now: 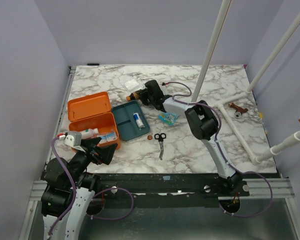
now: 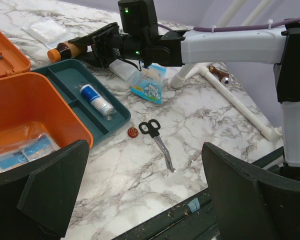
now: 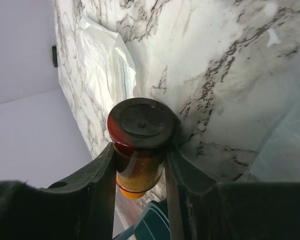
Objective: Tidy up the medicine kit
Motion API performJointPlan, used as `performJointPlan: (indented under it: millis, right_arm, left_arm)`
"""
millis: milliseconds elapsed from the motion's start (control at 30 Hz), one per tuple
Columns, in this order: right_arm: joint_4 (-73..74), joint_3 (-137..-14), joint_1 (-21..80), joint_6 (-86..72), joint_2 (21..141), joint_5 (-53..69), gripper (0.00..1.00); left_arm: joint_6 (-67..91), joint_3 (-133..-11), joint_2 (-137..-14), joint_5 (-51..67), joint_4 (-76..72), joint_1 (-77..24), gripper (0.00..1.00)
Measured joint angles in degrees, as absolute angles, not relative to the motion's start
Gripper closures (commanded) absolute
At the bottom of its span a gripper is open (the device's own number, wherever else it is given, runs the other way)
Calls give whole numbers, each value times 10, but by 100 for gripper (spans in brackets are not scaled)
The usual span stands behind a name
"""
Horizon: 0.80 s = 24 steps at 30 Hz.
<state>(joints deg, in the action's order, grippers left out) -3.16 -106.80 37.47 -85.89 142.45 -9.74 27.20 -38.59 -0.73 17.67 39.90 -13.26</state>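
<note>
Two right jaws squeeze the brown bottle [image 3: 140, 150] lying far on the counter [image 1: 200, 145], the left jaws gape wide, so next it likely needs lifting over to the open orange medicine kit [image 1: 89, 106] at the left.

I can't read any text from here: the print on the blue packet [image 2: 150, 85], the white tube [image 2: 96, 100] and the packets [image 2: 20, 152] in the medicine kit [image 2: 35, 105] is too small.
</note>
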Motion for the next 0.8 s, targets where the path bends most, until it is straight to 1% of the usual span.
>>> performJointPlan:
  millis: [533, 800]
  right_arm:
    - [-49, -957, 370, -807, 1341, -81, 93]
    - [-63, -922, 371, -754, 1269, -76, 94]
  left_arm:
    - [272, -386, -7, 176, 399, -133, 1]
    - [272, -386, -7, 176, 399, -133, 1]
